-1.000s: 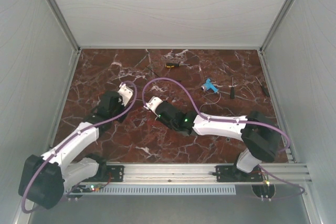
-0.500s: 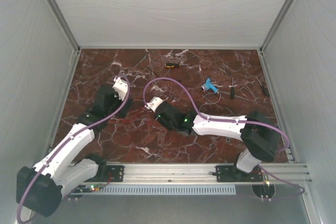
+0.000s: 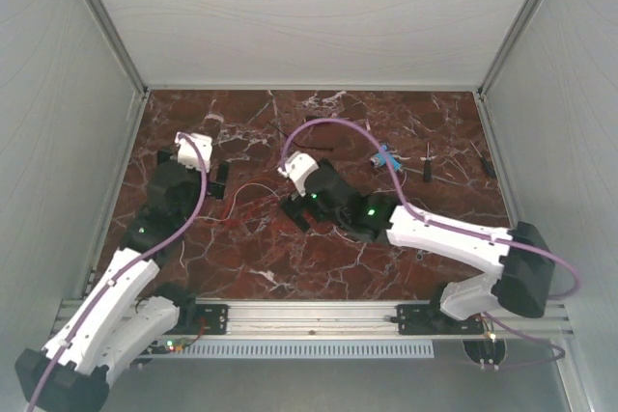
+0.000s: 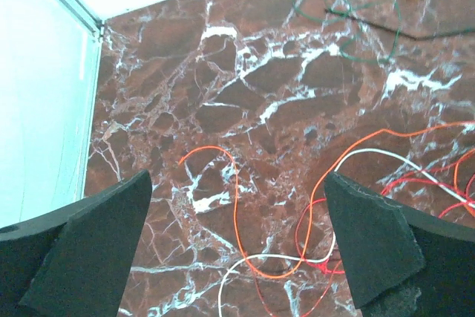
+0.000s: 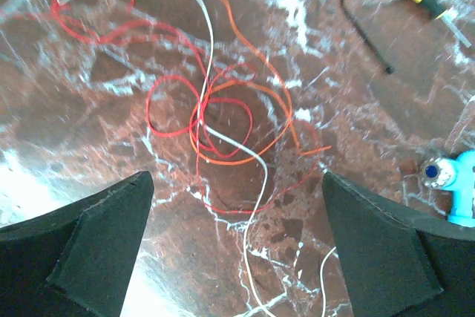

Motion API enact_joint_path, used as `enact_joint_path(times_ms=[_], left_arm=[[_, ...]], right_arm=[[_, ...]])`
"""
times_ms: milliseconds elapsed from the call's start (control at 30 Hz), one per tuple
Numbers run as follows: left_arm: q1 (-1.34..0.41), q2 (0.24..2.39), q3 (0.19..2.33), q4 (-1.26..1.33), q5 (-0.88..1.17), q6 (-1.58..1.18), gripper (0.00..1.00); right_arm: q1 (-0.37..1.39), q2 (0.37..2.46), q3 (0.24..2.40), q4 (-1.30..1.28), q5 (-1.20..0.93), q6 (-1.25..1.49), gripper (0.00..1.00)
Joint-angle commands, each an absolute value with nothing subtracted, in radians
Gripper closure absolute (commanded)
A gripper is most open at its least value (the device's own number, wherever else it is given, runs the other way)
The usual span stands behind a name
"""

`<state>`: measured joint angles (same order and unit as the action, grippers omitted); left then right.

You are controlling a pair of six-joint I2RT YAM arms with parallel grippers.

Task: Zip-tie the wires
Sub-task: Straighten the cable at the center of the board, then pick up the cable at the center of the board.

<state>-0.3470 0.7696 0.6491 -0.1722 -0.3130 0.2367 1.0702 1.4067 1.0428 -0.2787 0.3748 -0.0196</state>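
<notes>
Bright, even light; the top view is sharp. In the right wrist view the thin red and white wires blur softly, and white glare washes the glossy red-brown marble tabletop at lower left.

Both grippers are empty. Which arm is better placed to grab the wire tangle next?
Right, likely. The wires bunch centred ahead of the open right gripper in its wrist view. The open left gripper has only looser strands, off to its view's lower right.
</notes>
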Motion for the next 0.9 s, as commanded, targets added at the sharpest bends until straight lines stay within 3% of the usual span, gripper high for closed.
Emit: enact_joint_path(times_ms=[0, 300, 600, 733, 867], left_arm=[[-0.345, 0.670, 0.583, 0.006, -0.345, 0.189, 0.00], [-0.344, 0.552, 0.499, 0.075, -0.381, 0.122, 0.00], [-0.336, 0.443, 0.441, 0.167, -0.444, 0.101, 0.00], [-0.335, 0.445, 0.442, 0.160, -0.416, 0.106, 0.00], [-0.333, 0.452, 0.445, 0.149, -0.377, 0.105, 0.01]], right_arm=[[1.003, 1.294, 1.098, -0.240, 0.258, 0.008, 0.05], [0.820, 1.349, 1.195, -0.032, 0.137, 0.037, 0.05], [0.660, 1.661, 1.406, 0.072, 0.028, 0.152, 0.08], [0.594, 1.828, 1.518, 0.077, -0.036, 0.274, 0.16], [0.539, 1.992, 1.644, 0.081, -0.131, 0.401, 0.31]])
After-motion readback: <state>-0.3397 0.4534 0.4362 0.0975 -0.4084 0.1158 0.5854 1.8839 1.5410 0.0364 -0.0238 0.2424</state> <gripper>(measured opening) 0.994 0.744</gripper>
